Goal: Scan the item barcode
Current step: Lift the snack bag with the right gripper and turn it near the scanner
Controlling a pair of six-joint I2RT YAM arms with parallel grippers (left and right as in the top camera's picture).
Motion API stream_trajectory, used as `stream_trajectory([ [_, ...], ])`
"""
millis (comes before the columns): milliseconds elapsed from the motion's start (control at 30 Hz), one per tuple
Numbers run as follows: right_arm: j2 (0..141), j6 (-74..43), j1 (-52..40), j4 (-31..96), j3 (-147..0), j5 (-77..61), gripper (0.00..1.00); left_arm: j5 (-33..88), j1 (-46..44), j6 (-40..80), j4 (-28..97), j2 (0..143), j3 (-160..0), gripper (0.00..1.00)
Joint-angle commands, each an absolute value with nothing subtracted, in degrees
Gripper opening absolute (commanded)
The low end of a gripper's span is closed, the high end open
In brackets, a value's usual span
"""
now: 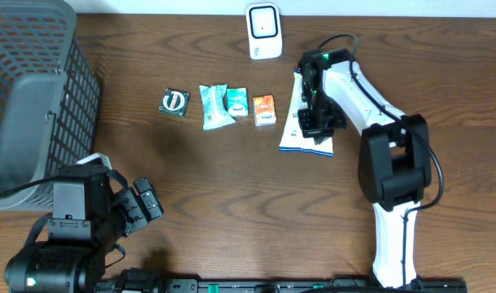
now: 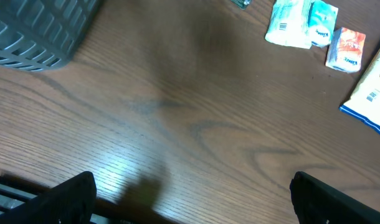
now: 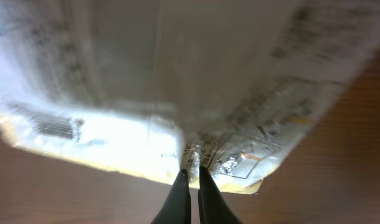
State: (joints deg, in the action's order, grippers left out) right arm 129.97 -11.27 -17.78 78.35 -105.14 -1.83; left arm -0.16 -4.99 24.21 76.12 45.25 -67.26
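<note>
Packet [image 3: 177, 81] seam pinched by right gripper [image 3: 193, 175], plain only wrist-side; left gripper [image 2: 193, 190] gapes

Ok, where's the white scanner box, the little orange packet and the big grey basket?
white scanner box [image 1: 264, 29], overhead view, middle of its front face.
little orange packet [image 1: 264, 110], overhead view, centre of the wrapper.
big grey mesh basket [image 1: 79, 81], overhead view, its right side wall.

My right gripper [image 3: 193, 177] pinches the packet [image 3: 177, 74] edge, arm reaching forward. My left gripper [image 2: 196, 202] hangs near me, jaws wide apart.
</note>
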Motion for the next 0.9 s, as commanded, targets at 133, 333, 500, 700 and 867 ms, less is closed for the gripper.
stream_trajectory([
  [133,118.5,-12.2,-17.4,69.8,-106.7,-0.2,0.17,-0.5,-5.1,24.5,76.3,45.3,-67.2,0.98],
  [333,118.8,-12.2,-16.9,58.4,-106.1,2.5,0.11,-0.5,-5.1,24.5,76.3,45.3,-67.2,0.98],
  [500,122.5,-12.2,-16.8,53.9,-106.0,2.9,0.01,-0.5,-5.1,24.5,76.3,45.3,-67.2,0.98],
  [700,130.0,-12.2,-16.5,52.7,-106.0,7.0,0.02,-0.5,-5.1,24.5,76.3,45.3,-67.2,0.98],
  [867,134.8,-12.2,-14.5,55.4,-106.0,7.7,0.01,-0.5,-5.1,24.5,76.3,45.3,-67.2,0.98],
])
